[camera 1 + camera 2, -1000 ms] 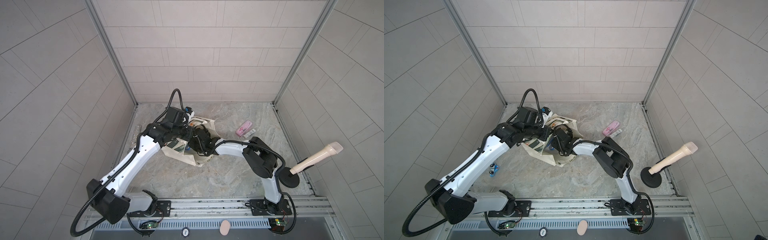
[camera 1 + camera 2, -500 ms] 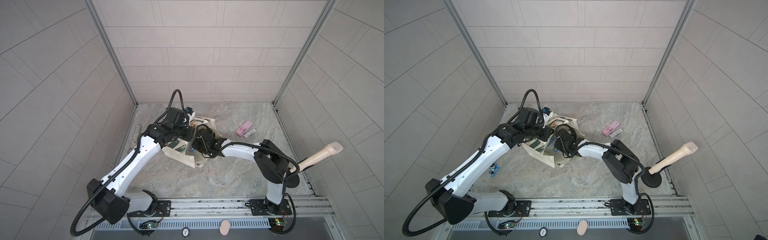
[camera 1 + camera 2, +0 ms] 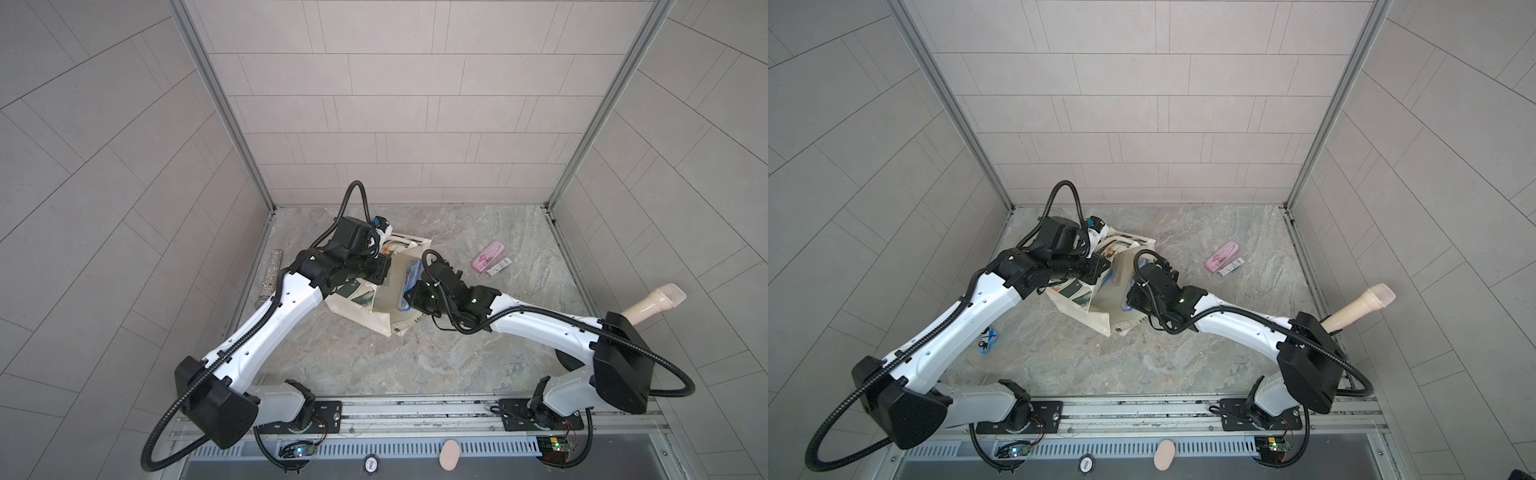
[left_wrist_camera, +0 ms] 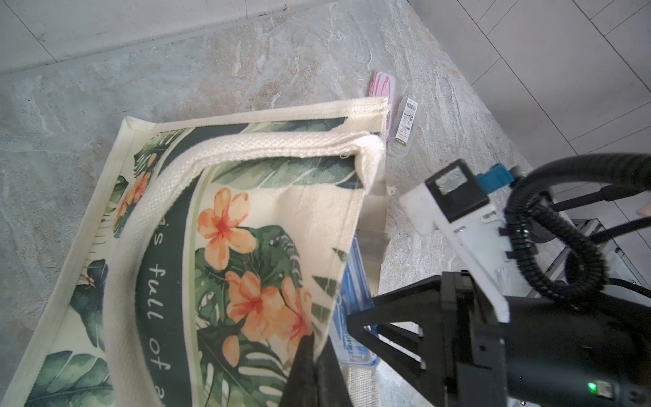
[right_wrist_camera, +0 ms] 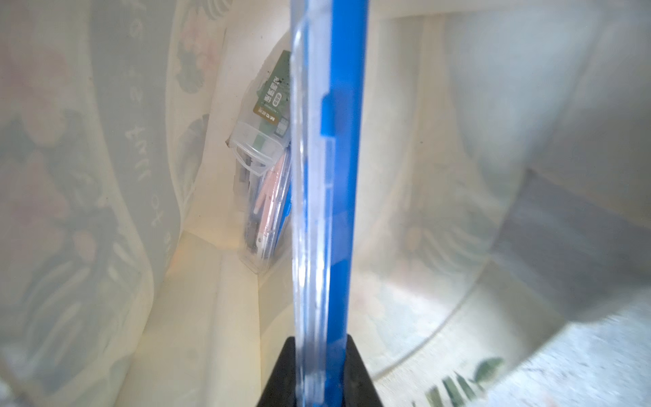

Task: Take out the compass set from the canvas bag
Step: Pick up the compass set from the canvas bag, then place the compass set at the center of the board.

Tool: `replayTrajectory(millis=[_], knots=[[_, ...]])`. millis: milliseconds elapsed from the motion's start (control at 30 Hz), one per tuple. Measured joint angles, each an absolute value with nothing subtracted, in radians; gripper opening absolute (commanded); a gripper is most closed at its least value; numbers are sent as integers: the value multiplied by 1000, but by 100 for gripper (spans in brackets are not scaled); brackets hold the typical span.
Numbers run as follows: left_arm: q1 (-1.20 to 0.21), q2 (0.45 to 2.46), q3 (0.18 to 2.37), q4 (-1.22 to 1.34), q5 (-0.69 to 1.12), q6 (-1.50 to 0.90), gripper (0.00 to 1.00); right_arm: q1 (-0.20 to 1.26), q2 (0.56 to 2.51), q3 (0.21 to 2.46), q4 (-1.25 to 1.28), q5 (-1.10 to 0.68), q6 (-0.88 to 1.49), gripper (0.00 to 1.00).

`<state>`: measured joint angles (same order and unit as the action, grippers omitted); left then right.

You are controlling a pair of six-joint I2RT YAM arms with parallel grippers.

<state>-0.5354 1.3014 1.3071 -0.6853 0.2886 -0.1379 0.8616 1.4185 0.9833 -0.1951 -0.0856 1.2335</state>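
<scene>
The canvas bag (image 3: 361, 318) (image 3: 1084, 313) lies on the stone table, leaf print up (image 4: 225, 225). My left gripper (image 4: 315, 352) (image 3: 384, 272) is shut on the upper edge of its mouth and holds that edge lifted. The compass set, a flat blue case with a clear lid (image 3: 409, 282) (image 4: 354, 306) (image 5: 331, 176), stands edge-on in the open mouth. My right gripper (image 5: 318, 347) (image 3: 411, 297) (image 3: 1129, 299) is shut on its near end. Bag fabric surrounds the case's far end in the right wrist view.
Another clear case with a green label (image 5: 262, 155) lies deep inside the bag. A pink case (image 3: 488, 257) and a small barcoded box (image 3: 498, 266) lie to the right. A cream microphone (image 3: 652, 303), a glitter stick (image 3: 272, 274) and a blue toy (image 3: 987, 338) sit near the walls.
My right arm has drawn back to the right and toward the front, bringing the blue case with it, still in the bag's mouth. The left arm has stayed put, holding the bag's edge.
</scene>
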Motion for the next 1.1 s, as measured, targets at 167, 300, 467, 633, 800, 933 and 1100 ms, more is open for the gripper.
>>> replayTrajectory(millis=[167,300,467,633,800,933,1100], knots=[[-535,1301,1307,-685,288,-138,0,863,1241,941,-324,-80,1178,11],[-535,1301,1307,-685,289,-138,0,864,1079,940,-441,-76,1120,11],[-535,1298,1301,-683,289,-141,0,863,884,925,-562,-40,1075,12],[-535,1294,1301,-685,289,-141,0,824,693,867,-638,39,1029,12],[-535,1294,1302,-686,290,-141,0,593,645,833,-679,-2,994,12],[-535,1294,1309,-698,291,-141,0,375,665,750,-678,-122,965,12],[-535,1295,1319,-709,290,-140,0,139,733,638,-645,-286,937,13]])
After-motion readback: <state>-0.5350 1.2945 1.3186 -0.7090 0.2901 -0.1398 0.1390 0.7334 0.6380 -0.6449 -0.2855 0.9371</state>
